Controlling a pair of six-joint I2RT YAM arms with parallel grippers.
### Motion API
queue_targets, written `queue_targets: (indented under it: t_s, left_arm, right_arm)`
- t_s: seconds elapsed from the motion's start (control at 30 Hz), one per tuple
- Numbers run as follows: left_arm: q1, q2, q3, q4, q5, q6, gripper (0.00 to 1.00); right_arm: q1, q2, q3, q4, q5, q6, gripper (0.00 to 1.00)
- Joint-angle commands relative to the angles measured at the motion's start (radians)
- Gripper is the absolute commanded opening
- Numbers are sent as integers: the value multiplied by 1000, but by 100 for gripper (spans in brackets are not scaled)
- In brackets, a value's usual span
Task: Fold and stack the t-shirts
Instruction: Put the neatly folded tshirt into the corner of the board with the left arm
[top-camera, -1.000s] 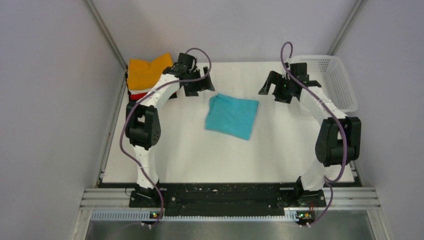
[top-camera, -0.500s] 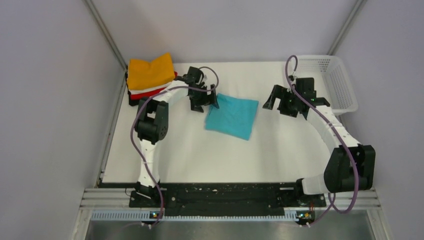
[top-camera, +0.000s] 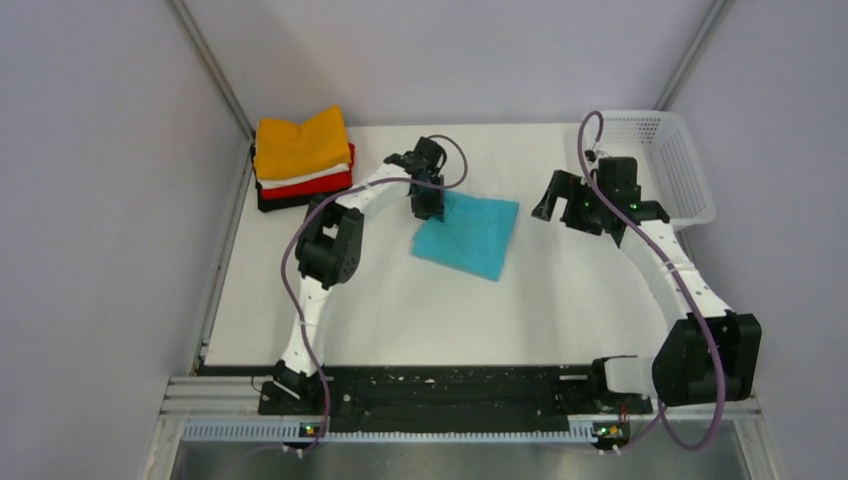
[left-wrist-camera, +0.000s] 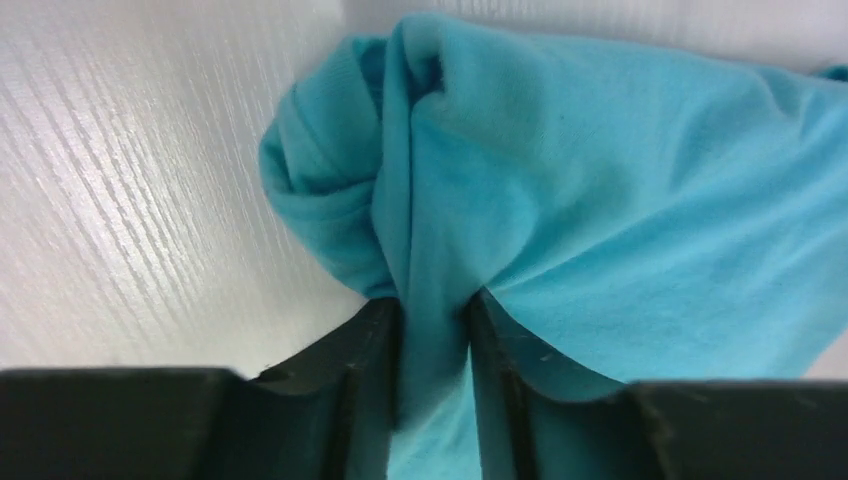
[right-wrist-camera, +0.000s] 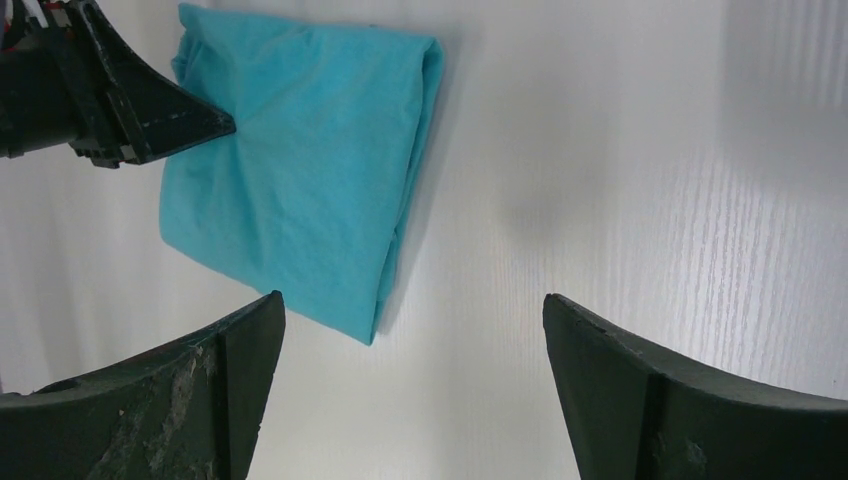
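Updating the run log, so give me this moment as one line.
left pincer: shut on teal t-shirt, at its far-left corner | right pincer: open, empty, right of shirt | folded stack: far-left, untouched

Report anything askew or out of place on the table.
The folded teal t-shirt lies askew to the edges of the table, its far-left corner bunched into a wad pinched in the left tool. The orange t-shirt topping the far-left stack dips in the middle. Nothing else stands out.
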Motion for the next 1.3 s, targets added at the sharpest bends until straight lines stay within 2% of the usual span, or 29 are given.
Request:
queue_targets:
  t_s: [0.0,0.03,0.07,0.2,0.33,0.5,0.73,0.8,0.87,0.97,1.13,1.27]
  left_arm:
    - [-38,75,48,-113,-206,-11,20]
    - [-46,78,57,-122,-239,-7,4]
    - [-52,80,65,-133,-264,2,0]
    - [-33,50,176,-186,-247,51,0]
    - [-1,-39,185,-123,-403,71,0]
    - [63,-80,235,-117,-417,111,0]
    - [71,-83,282,-109,-658,287,0]
    - [78,-100,248,-64,-642,358,0]
    - [88,-112,251,-39,-657,332,0]
    - [108,-120,289,-5,-640,346,0]
    - [135,-107,393,39,-693,420,0]
    - [168,-124,402,118,-668,432,0]
  right_arm:
    - [-7,-39,-11,5,15,-21,99]
    - [-7,-42,-11,7,17,-22,99]
    - [-6,-44,-13,8,23,-23,99]
    - [-7,-42,-12,9,43,-22,99]
    - [-6,-50,-13,8,55,-28,99]
    - [-7,-61,-14,9,71,-28,99]
    - [-6,-68,-12,10,98,-29,99]
    - [-7,-66,-12,13,104,-27,99]
    - [-7,-66,-14,12,108,-27,99]
    - [-6,-70,-15,11,125,-27,99]
    - [-7,-82,-19,12,161,-27,99]
    - [-7,-82,-20,12,184,-27,99]
